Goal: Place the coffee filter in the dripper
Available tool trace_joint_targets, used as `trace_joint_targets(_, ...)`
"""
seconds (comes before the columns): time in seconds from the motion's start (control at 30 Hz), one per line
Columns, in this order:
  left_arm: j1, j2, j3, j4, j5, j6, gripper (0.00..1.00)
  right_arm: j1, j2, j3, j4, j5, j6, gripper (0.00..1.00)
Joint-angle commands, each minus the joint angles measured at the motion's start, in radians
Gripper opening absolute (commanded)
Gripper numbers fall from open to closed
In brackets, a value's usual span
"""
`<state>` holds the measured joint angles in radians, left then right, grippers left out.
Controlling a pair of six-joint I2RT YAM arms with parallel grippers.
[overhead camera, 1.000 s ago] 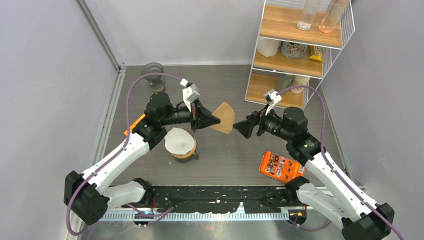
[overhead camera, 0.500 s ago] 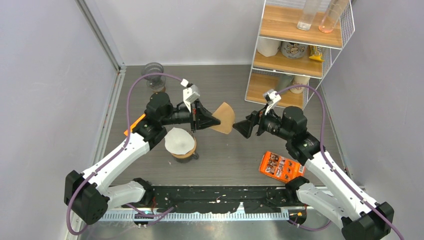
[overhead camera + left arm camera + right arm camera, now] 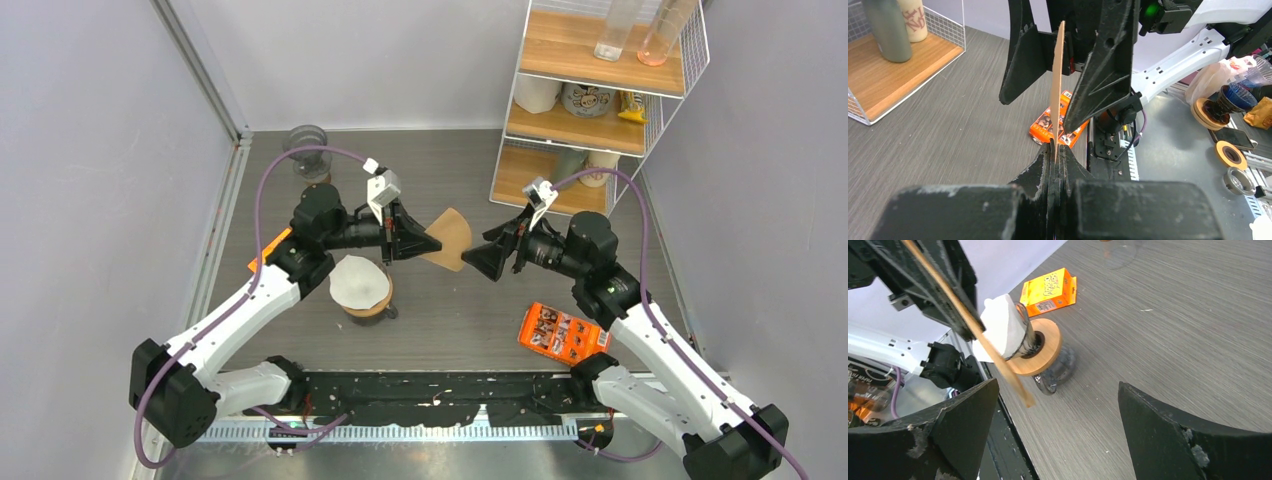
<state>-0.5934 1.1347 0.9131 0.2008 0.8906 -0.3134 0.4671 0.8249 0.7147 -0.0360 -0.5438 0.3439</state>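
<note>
The brown coffee filter (image 3: 450, 237) is up in the air above the desk (image 3: 455, 315), near the middle, and not in the dripper (image 3: 366, 303). We see it flat and fan-shaped from above. From the left wrist it stands edge-on (image 3: 1055, 90), a thin upright line.

The left hand (image 3: 428, 243) is closed on the filter's narrow end, its two fingers (image 3: 1040, 170) pinched tight on the paper. The right hand (image 3: 482, 258) faces it from the other side with its jaws spread wide. Its fingers (image 3: 1103, 65) stand one on each side of the filter's free edge, with a gap to the paper on both sides. From the right wrist the filter (image 3: 963, 315) runs slantwise between that hand's own fingers (image 3: 1158, 430), closer to the left one.

The dripper sits on the desk just below and to the left of the held filter, beside the left arm. It has a wooden collar (image 3: 1045, 347) on a glass base, and a white paper (image 3: 358, 281) sits in its top.

An orange box (image 3: 562, 333) lies on the desk near the right arm. A second orange box (image 3: 1049, 287) lies beyond the dripper, partly under the left arm. A wire shelf rack (image 3: 590, 100) stands at the far right corner
</note>
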Motion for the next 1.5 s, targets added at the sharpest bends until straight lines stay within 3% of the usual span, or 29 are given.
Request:
trace_joint_targets(0.0,0.005,0.005,0.020,0.063,0.011,-0.019,0.00,-0.004,-0.020,0.037,0.099,-0.080,0.001,0.95)
trace_joint_targets(0.17,0.006,0.011,0.019,0.075,0.028,-0.028,0.00,-0.004,-0.024,0.037,0.102,-0.073,0.001,0.95)
trace_joint_targets(0.4,0.005,-0.006,0.016,0.056,0.013,-0.012,0.00,-0.004,-0.053,0.057,-0.078,0.132,-0.066,0.95)
trace_joint_targets(0.7,0.005,-0.005,0.023,0.054,0.036,-0.021,0.00,-0.004,-0.059,0.068,-0.132,0.185,-0.089,0.95)
trace_joint_targets(1.47,0.006,0.026,0.037,0.056,0.052,-0.024,0.00,-0.004,-0.038,0.045,0.003,-0.054,-0.072,0.95)
